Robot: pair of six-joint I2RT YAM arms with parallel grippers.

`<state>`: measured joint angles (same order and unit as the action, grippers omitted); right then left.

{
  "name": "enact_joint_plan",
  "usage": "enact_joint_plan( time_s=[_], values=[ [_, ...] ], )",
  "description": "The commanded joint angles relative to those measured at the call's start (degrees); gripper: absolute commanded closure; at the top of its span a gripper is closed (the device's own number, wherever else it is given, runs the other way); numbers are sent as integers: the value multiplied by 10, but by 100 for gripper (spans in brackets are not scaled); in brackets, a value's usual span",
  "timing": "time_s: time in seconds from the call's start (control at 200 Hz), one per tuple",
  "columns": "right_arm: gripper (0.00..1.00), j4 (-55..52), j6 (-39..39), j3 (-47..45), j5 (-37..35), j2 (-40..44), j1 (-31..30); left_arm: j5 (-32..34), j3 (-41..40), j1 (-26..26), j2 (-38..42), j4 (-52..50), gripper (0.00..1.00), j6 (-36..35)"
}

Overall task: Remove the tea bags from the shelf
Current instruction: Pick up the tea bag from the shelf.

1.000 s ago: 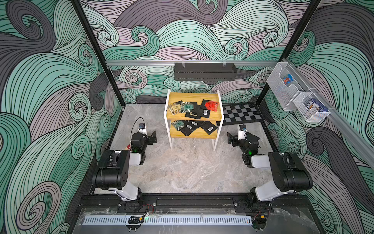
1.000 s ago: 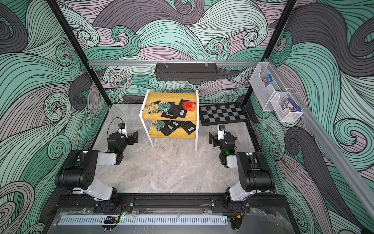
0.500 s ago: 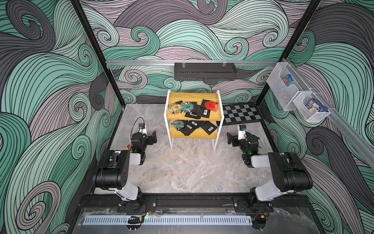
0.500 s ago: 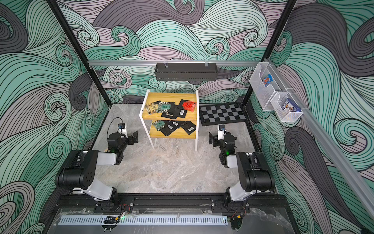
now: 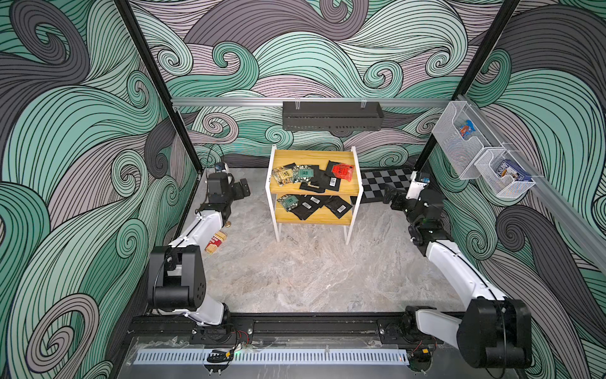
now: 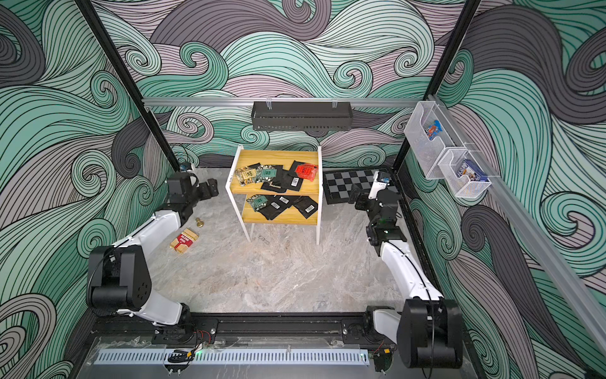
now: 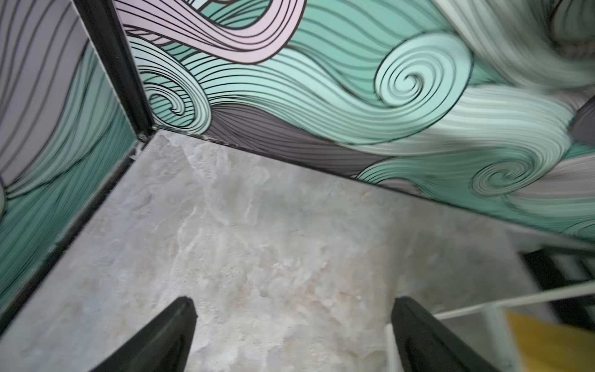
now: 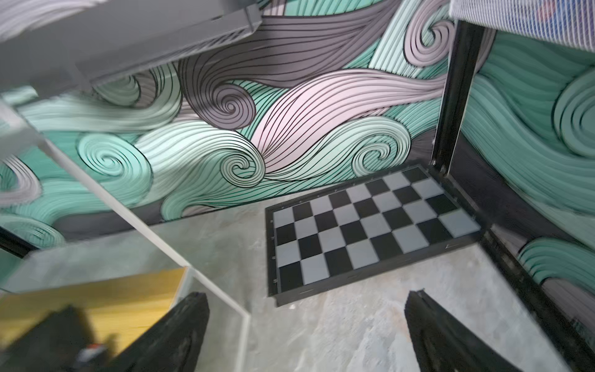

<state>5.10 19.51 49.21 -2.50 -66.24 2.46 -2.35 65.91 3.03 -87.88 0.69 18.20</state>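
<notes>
Shelf [image 5: 311, 157] at centre of frame in both top views, near back wall. Tea bags [image 5: 311, 177] all on it: overlapping cluster on upper board, red sachet [image 5: 342, 170] at its right end; a few more on lower board. Left gripper [image 5: 242, 190] left of shelf, jaws spread wide, empty, above bare marble floor. Right gripper [image 5: 392, 198] right of shelf, beside checkerboard [image 5: 383, 182], jaws wide, nothing between. Striped box [image 5: 215, 242] on floor, left of frame, beside left arm.

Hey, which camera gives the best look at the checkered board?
The right wrist view: the checkered board lies large and nearly whole. In both top views it is small and partly hidden by the right arm. The left wrist view misses it.
</notes>
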Motion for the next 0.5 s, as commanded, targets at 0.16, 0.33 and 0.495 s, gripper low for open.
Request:
enact_joint_plan(
  time_s=[0.16,0.33,0.495],
  values=[
    [1,-144,235,73,276,37,89,-339,-25,105,26,54,1,346],
    [1,-242,188,167,280,47,45,-336,28,78,82,-82,1,301],
    [4,-385,127,303,256,16,-25,-320,110,55,130,-248,12,234]
  ],
)
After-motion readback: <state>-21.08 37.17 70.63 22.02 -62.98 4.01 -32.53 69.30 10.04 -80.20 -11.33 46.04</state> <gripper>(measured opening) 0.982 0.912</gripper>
